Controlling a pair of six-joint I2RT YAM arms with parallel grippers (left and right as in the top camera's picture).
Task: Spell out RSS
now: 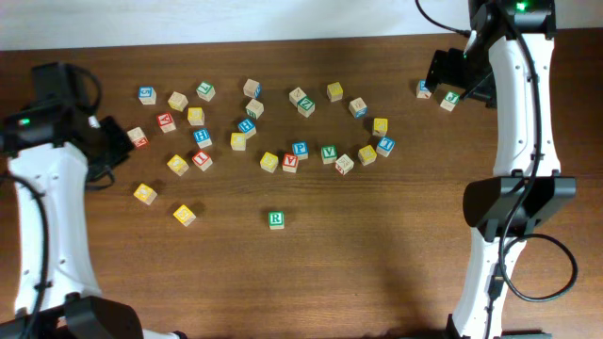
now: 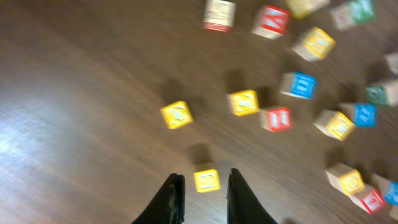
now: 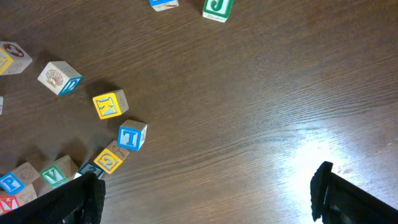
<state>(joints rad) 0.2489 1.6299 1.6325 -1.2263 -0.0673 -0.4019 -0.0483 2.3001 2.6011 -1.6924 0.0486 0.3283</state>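
The green R cube [image 1: 275, 218] stands alone toward the table's front middle. Two yellow cubes sit apart at the front left, one [image 1: 144, 193] [image 2: 176, 114] farther left and one [image 1: 184, 215] nearer the front. My left gripper [image 1: 116, 153] [image 2: 204, 198] hangs above the table, its jaws a little apart and empty. That nearer yellow cube [image 2: 206, 180] shows on the wood through the gap, its letter blurred. My right gripper [image 1: 457, 77] [image 3: 208, 199] is wide open over bare wood at the back right.
Several other letter cubes lie scattered across the table's far half [image 1: 283, 66], among them green V [image 1: 329, 152] [image 3: 53, 176], yellow K [image 3: 110, 104], blue T [image 3: 132, 135] and yellow G [image 3: 107, 160]. A green J cube [image 3: 217, 7] [image 1: 450, 99] lies by the right gripper.
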